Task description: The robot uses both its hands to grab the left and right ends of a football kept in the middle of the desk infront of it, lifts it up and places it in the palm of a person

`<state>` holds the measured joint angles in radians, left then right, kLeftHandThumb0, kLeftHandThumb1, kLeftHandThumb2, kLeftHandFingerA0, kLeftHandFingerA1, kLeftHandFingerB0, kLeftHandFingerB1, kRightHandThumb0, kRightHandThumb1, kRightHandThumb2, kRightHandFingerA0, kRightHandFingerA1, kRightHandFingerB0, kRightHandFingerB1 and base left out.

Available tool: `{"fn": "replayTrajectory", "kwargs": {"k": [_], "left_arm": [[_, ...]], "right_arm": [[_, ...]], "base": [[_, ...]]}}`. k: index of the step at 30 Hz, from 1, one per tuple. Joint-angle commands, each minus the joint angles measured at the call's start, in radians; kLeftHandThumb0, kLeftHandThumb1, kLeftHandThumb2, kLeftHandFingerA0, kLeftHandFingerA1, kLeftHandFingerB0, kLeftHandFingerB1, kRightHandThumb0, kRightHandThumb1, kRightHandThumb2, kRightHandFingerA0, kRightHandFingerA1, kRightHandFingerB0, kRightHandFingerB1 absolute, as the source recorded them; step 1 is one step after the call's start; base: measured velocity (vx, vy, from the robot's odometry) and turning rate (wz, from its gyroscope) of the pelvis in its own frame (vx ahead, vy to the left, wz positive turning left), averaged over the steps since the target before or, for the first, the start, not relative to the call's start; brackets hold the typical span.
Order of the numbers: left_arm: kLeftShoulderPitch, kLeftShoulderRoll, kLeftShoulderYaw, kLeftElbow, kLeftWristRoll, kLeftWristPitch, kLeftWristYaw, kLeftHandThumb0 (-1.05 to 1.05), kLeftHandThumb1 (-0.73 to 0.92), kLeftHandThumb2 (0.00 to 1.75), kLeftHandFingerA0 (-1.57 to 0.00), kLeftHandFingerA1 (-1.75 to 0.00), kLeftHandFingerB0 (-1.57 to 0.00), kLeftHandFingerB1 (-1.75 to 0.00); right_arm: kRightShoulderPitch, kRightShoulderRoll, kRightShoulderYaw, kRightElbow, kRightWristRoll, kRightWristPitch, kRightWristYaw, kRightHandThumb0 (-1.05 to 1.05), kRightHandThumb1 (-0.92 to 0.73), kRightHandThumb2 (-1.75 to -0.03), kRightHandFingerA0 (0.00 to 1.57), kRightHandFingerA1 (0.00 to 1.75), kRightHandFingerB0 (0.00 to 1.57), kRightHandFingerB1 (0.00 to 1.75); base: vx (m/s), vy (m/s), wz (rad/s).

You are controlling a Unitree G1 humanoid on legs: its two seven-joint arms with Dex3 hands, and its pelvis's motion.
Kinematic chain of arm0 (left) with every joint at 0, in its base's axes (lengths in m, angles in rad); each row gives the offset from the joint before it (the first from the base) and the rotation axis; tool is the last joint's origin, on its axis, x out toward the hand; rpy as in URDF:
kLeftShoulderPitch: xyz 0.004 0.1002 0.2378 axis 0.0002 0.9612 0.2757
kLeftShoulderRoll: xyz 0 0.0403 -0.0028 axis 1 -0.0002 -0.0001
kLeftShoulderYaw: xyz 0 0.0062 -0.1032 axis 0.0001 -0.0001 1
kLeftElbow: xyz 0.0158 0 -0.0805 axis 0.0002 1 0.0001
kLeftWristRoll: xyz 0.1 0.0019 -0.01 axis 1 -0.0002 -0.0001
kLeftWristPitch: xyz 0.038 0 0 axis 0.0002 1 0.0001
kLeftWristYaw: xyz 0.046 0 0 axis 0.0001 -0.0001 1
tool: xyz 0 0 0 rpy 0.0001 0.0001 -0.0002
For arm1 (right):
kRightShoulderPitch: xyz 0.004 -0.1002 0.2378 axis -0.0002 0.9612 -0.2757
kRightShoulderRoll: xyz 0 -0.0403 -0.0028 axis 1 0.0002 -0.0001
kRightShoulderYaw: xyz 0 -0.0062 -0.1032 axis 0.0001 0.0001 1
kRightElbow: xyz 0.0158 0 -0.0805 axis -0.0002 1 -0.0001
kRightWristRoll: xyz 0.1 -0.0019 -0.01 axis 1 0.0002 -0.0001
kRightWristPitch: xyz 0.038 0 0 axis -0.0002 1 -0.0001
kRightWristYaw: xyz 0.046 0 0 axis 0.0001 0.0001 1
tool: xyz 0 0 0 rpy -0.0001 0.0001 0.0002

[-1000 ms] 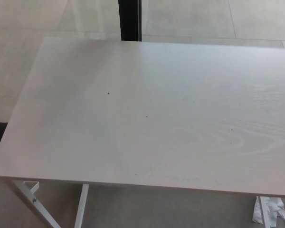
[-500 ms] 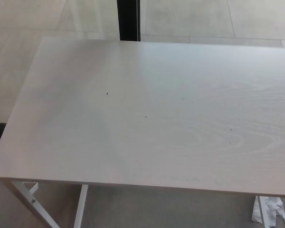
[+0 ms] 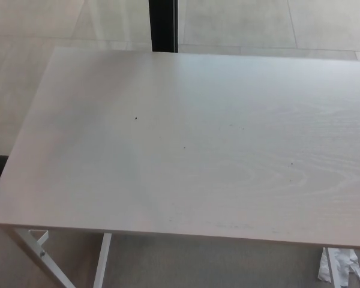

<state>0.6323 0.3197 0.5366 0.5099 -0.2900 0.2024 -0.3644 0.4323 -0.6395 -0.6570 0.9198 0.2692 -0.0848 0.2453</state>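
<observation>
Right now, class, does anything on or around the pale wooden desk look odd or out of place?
The pale wood-grain desk carries no football, only a few tiny dark specks. No robot hand or person shows. Crumpled white material lies on the floor at its lower right corner.

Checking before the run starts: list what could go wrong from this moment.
1. No football shows on the desk; its pale top holds only a few dark specks, so there is nothing to grab.
2. Neither robot hand is in view, and no person's palm shows, so a handover has no visible target.
3. The desk's right side runs out of the picture; anything lying there is unseen.
</observation>
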Motion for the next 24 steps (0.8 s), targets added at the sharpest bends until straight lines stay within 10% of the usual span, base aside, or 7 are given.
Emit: {"fn": "replayTrajectory", "kwargs": {"k": [1, 5, 9, 12, 14, 20, 24], "left_arm": [[0.006, 0.004, 0.003, 0.008, -0.006, 0.004, 0.004, -0.64, 0.4, 0.84, -0.82, -0.75, -0.51, -0.61], [-0.036, 0.024, 0.0, 0.058, 0.011, -0.018, 0.028, -0.83, 0.69, 0.61, -0.87, -0.61, -0.54, -0.53], [-0.035, 0.037, -0.015, 0.061, 0.026, -0.044, 0.009, -0.77, 0.67, 0.6, -0.85, -0.6, -0.54, -0.51], [-0.049, 0.043, -0.014, 0.053, 0.012, -0.039, -0.006, -0.66, 0.57, 0.57, -0.81, -0.62, -0.6, -0.51], [-0.046, 0.043, -0.012, 0.043, 0.016, -0.052, 0.002, -0.61, 0.47, 0.55, -0.86, -0.61, -0.78, -0.52], [-0.058, 0.027, 0.009, 0.032, 0.016, -0.06, 0.046, -0.47, 0.33, 0.51, -0.96, -0.57, -0.77, -0.54], [-0.07, 0.029, 0.015, 0.042, 0.014, -0.054, 0.064, -0.61, 0.25, 0.64, -0.94, -0.61, -0.87, -0.6]], "right_arm": [[0.017, -0.04, 0.005, -0.02, -0.001, -0.002, 0.038, -0.64, -0.56, -0.57, 0.41, 0.64, 0.25, 0.33], [0.05, -0.074, 0.094, -0.028, -0.043, 0.002, 0.131, -0.77, -0.46, -0.86, 0.24, 0.62, 0.04, 0.3], [0.041, -0.043, 0.056, -0.03, -0.001, -0.009, 0.084, -0.66, -0.54, -0.57, 0.4, 0.64, 0.19, 0.32], [-0.02, 0.014, -0.023, -0.012, 0.032, -0.078, -0.056, -0.53, -0.55, -0.57, 0.79, 0.71, 0.38, 0.33], [-0.034, 0.04, -0.081, -0.02, 0.07, -0.09, -0.09, -0.63, -0.47, -0.82, 0.49, 0.65, 0.34, 0.46], [-0.045, 0.074, -0.146, -0.028, 0.066, -0.121, -0.109, -0.39, -0.53, -0.56, 0.85, 0.66, 0.49, 0.36], [-0.048, 0.071, -0.133, -0.035, 0.048, -0.114, -0.106, -0.4, -0.53, -0.56, 0.8, 0.62, 0.45, 0.35]], "base": [[0.0, 0.0, 0.0], [0.0, 0.0, 0.0], [0.0, 0.0, 0.0], [0.0, 0.0, 0.0], [0.0, 0.0, 0.0], [0.0, 0.0, 0.0], [0.0, 0.0, 0.0]]}}
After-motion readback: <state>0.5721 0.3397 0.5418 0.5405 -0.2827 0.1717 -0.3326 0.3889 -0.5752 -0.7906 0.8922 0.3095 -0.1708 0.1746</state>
